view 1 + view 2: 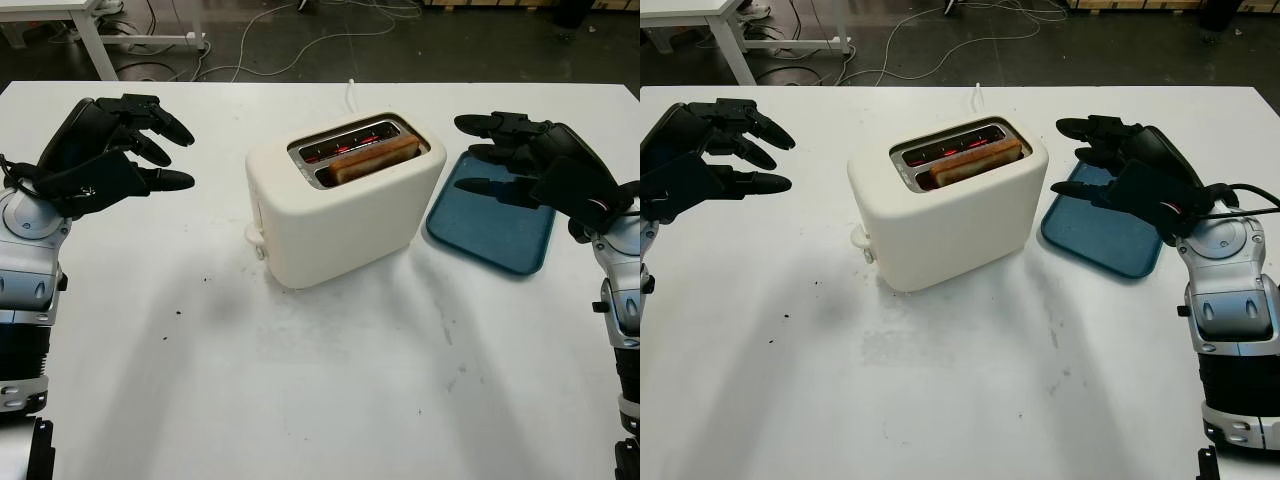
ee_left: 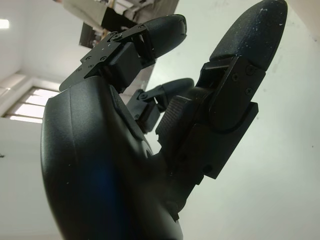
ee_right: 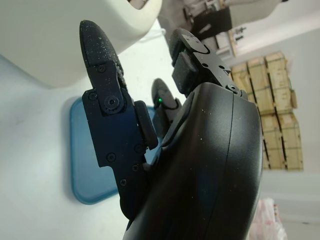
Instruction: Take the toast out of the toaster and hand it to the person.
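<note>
A cream toaster point(image 1: 345, 205) is sitting near the middle of a white table point(image 1: 330, 390), turned at a slight angle, with its lever knob on the end facing the left hand's side. A slice of toast point(image 1: 375, 159) is standing in the slot nearer the robot, its browned top edge poking just above the toaster's rim, while the slot behind it is glowing red inside.

The left hand point(image 1: 110, 150) is hovering to the left of the toaster, well apart from it, with its fingers point(image 1: 165, 128) pointing toward the toaster — it is open and holding nothing. The right hand point(image 1: 1130, 165) is hovering on the opposite side of the toaster, near its right end and above a blue tray point(image 1: 490, 215) that is lying on the table just beside the toaster. This hand is also open and carrying nothing, its fingertips pointing toward the toaster without touching it.

A white cord point(image 1: 352, 92) is running away from behind the toaster toward the far table edge. A few dark crumbs point(image 1: 180, 312) are lying on the table in front of the toaster, toward the left hand's side.
</note>
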Motion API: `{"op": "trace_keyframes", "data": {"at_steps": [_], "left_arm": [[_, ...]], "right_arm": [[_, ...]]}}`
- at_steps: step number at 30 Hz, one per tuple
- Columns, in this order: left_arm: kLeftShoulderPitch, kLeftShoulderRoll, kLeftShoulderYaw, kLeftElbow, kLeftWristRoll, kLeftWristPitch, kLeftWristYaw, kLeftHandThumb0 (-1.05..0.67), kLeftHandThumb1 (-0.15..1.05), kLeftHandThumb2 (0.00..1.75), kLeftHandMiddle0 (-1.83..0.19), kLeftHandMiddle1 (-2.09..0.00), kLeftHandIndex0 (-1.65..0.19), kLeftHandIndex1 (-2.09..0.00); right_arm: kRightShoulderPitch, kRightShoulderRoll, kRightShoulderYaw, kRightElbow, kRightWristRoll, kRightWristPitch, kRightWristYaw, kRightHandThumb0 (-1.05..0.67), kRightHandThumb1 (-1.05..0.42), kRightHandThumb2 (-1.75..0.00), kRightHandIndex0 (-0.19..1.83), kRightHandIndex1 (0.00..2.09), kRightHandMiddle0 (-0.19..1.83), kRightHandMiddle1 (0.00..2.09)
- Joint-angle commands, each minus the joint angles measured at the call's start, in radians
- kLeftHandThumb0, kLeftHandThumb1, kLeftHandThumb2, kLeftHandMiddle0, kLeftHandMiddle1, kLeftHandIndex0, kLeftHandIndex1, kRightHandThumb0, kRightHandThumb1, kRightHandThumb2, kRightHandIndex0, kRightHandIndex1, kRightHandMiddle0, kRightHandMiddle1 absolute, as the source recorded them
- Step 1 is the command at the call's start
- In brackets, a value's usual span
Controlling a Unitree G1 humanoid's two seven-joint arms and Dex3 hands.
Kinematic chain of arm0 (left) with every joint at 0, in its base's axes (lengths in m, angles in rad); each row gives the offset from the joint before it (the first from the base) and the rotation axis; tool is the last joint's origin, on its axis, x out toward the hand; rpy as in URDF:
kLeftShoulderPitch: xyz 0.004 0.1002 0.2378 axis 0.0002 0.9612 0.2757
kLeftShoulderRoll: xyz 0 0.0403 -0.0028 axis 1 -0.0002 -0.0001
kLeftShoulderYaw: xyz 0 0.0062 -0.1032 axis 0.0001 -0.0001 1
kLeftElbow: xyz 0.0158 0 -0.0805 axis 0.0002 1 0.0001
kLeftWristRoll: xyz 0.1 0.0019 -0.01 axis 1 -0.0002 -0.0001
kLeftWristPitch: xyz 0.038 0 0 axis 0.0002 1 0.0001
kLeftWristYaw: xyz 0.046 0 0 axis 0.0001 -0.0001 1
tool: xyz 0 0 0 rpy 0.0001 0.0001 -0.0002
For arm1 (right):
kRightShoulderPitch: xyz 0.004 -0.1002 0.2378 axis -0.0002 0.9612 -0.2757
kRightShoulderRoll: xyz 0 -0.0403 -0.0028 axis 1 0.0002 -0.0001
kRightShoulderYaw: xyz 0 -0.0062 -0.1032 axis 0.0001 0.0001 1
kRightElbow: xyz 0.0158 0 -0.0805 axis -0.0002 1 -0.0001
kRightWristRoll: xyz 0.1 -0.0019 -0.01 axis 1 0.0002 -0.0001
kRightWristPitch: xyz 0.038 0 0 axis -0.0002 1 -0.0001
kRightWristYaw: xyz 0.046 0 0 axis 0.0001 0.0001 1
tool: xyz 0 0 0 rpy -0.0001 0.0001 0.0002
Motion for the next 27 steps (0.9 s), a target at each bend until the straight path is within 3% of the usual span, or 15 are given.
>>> {"op": "trace_keyframes", "data": {"at_steps": [1,27], "left_arm": [[-0.003,0.002,0.005,0.005,-0.008,-0.008,0.003,-1.05,0.70,0.00,-0.75,-0.96,-0.71,-0.89],[-0.008,0.000,0.001,0.005,-0.007,-0.013,0.002,-1.05,0.70,0.00,-0.76,-0.95,-0.71,-0.90]], "right_arm": [[0.007,0.002,-0.004,-0.002,0.008,-0.009,-0.004,-0.66,-0.89,0.00,0.49,0.02,0.46,0.00],[0.001,0.006,-0.007,-0.008,0.014,-0.010,-0.001,-0.65,-0.89,0.00,0.50,0.03,0.45,0.00]]}}
